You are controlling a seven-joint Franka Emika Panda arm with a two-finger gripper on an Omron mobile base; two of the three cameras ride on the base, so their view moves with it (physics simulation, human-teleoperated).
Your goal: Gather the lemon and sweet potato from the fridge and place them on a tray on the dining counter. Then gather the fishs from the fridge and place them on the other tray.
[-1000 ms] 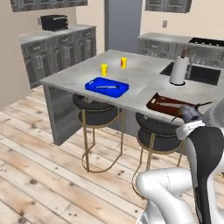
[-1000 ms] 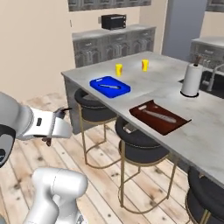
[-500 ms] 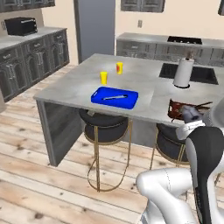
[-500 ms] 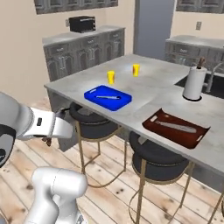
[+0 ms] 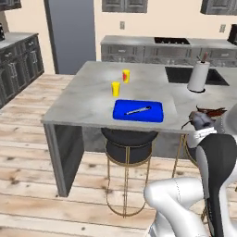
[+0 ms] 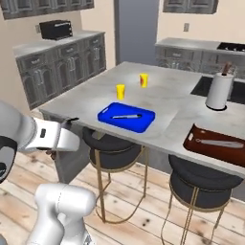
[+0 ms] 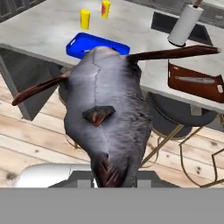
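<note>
A grey fish (image 7: 107,118) hangs lengthwise from the gripper (image 7: 114,178), big in the centre of the hand view, its dark reddish fins sticking out toward the left edge and the upper right. The claw is clamped on the fish's lower end at the bottom of that frame, which leaves the body pointing away from the hand, I'd guess so it can be lowered nose first without the fingers meeting the worktop.

The dining counter (image 5: 88,99) runs across the middle of the left base view, marbled grey over dark sides. The other tray (image 5: 138,110), bright blue, lies near the front edge at centre frame with a thin pale sliver on it (too small for me to say what it is). It sits close to the edge, likely so the arm can reach it from the stool side. The reddish-brown tray (image 6: 214,141) lies at the right of the right base view, also near the front edge and well apart from the blue one, a similar sliver on it.

Two yellow cups (image 5: 115,89) stand behind the blue tray, and a paper towel roll (image 6: 217,91) stands upright by the dark sink.

In the left base view the fish shows small at the right edge, short of the counter. Delivery to the blue tray is not yet done.
</note>
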